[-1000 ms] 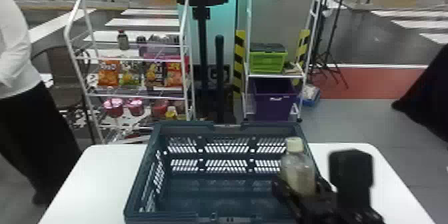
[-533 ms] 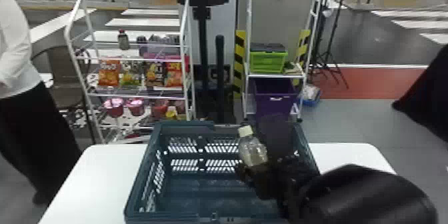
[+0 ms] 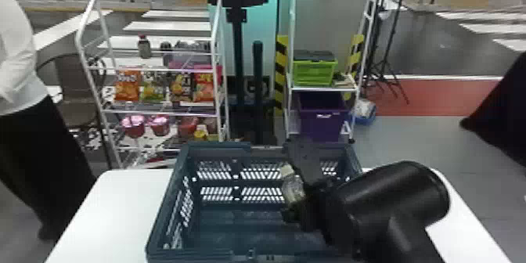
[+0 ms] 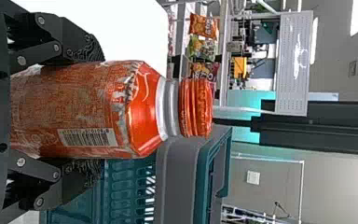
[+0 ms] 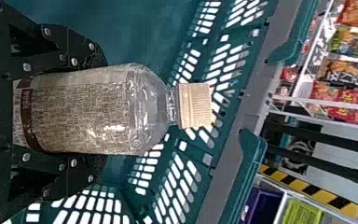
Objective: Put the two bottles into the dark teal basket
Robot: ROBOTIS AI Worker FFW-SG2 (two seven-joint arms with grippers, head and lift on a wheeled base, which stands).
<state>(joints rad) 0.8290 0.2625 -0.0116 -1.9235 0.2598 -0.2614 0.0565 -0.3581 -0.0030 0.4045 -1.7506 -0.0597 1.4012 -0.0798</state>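
A shop or shop-like display space: left of centre in the head view, a white rack holds bright snack bags and pink cups. Behind it, crosswalk stripes cross dark flooring; hazard striping edges a grey wall.

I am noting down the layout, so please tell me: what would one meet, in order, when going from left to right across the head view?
Brown chair → orange snack bag → green snack bag → pale-capped bottle → tripod → black cloth.
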